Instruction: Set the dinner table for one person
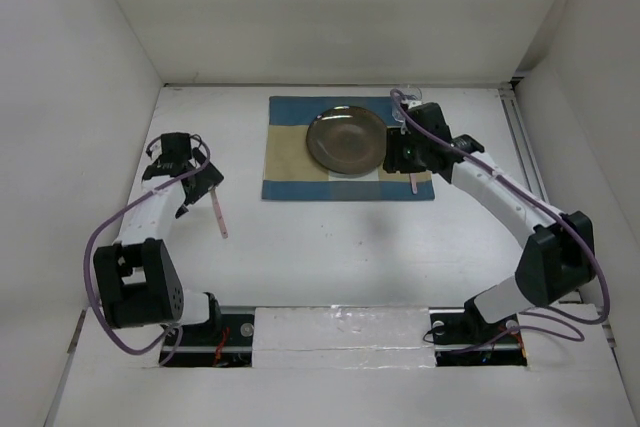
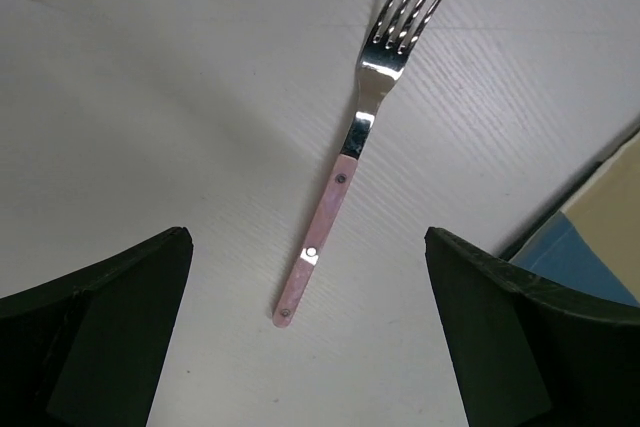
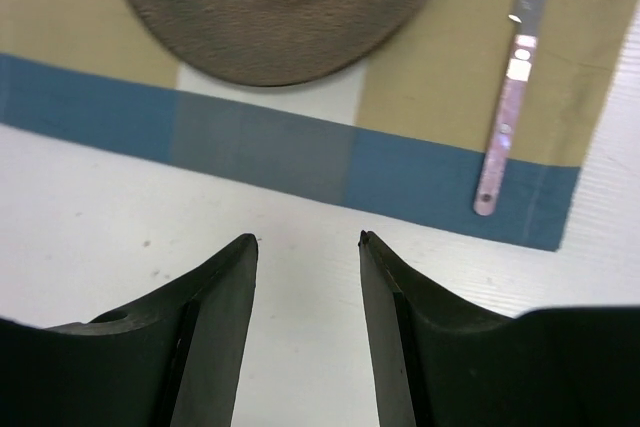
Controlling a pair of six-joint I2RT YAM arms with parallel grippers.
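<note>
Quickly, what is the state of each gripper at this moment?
Left gripper: open wide, holding nothing, above the fork.
Right gripper: open, nothing between its fingers.

We are seeing white arms [image 1: 150, 209] with black joints [image 1: 150, 285], each trailing a purple cable [image 1: 88, 262] and ending in dark fingers [image 2: 90, 337].

The top view looks down from above and behind the arm bases, taking in the whole desk [image 1: 330, 247]. The left wrist view faces down, close over the fork [image 2: 352, 142]. The right wrist view hangs close over the placemat's [image 3: 300, 152] near edge and the plate [image 3: 270, 7]. The top view shows all three as well.
</note>
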